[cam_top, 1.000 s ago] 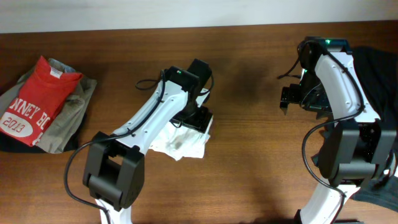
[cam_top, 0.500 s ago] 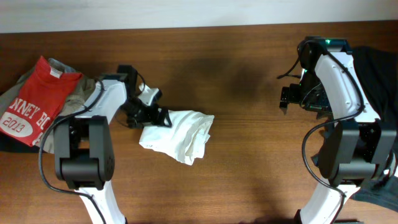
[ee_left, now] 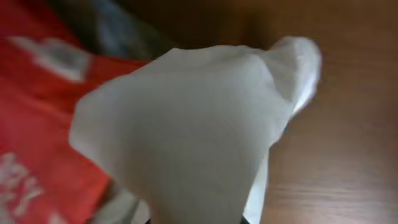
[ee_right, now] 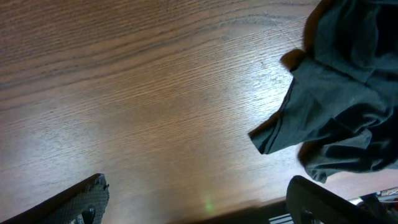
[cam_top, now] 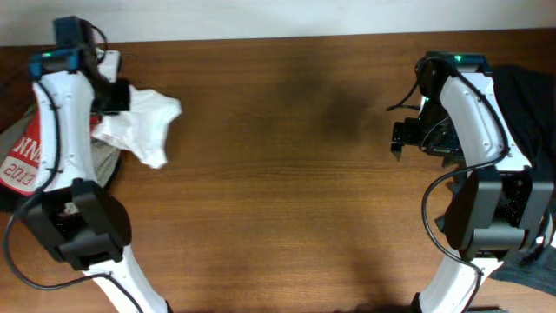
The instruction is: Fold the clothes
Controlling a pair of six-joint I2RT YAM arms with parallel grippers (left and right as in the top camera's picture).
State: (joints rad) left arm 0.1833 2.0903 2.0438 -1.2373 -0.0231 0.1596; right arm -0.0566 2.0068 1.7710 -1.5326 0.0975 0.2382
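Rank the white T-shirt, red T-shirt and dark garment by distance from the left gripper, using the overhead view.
1. white T-shirt, held at the left gripper.
2. red T-shirt, close by at far left.
3. dark garment, at the far right edge.

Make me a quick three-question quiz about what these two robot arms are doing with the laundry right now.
1. Pick one. The left gripper grips: A) a red T-shirt, B) the white garment, C) nothing.
2. True or false: the right gripper hangs open and empty over the bare table.
3. Fill the gap: the heaped cloth at the table's right end is ____ in shade.

Key: 1 B. 2 True. 3 Dark.
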